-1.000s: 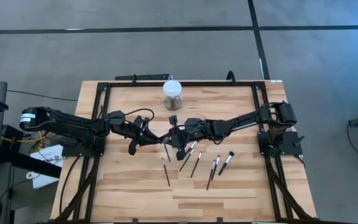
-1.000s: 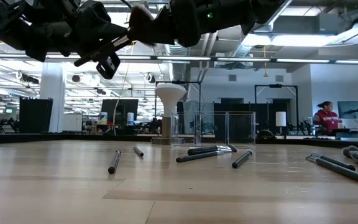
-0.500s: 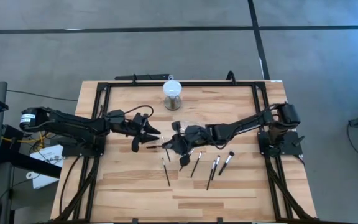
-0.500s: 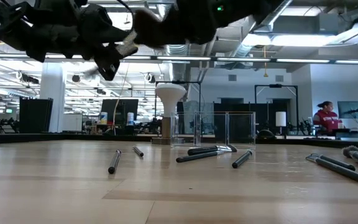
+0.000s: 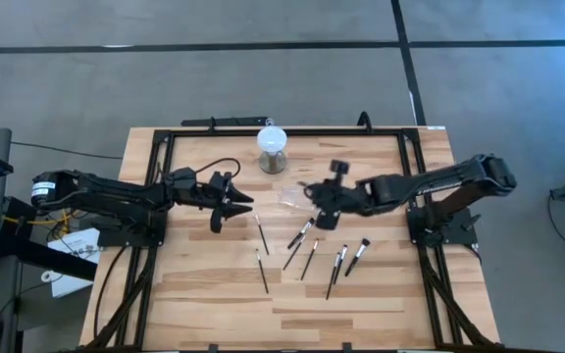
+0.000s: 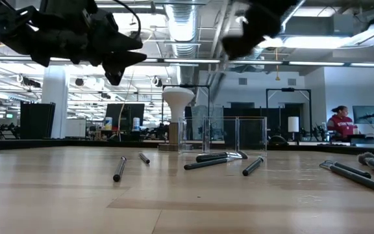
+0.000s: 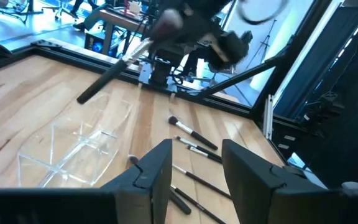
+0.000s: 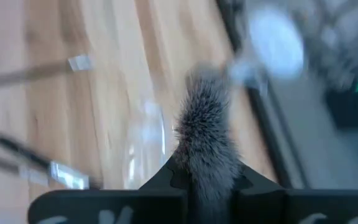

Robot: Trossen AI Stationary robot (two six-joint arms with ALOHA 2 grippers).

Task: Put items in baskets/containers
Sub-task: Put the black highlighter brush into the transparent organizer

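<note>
Lying loose on the wood nearest: slim makeup brushes (image 5: 310, 259), light, stiff-handled, soft-tipped, best pinched mid-handle. Gripping one fluffy brush (image 8: 205, 142) above the clear plastic container (image 7: 73, 152): right gripper (image 5: 324, 196), fingers clamped. Hovering beside, parted and empty: left gripper (image 7: 194, 168).

You get even, bright overhead light on the pale wooden slatted table (image 5: 214, 284), with only faint, soft shadows under the arms. At table height, long ceiling light strips (image 6: 317, 40) above that table glare white and leave both arms as dark silhouettes. The right arm's black two-finger gripper (image 6: 249, 26) smears with motion blur there. In the right wrist view, the grey fluffy brush head (image 8: 205, 140) is soft, and the table behind it is streaked and unfocused.
</note>
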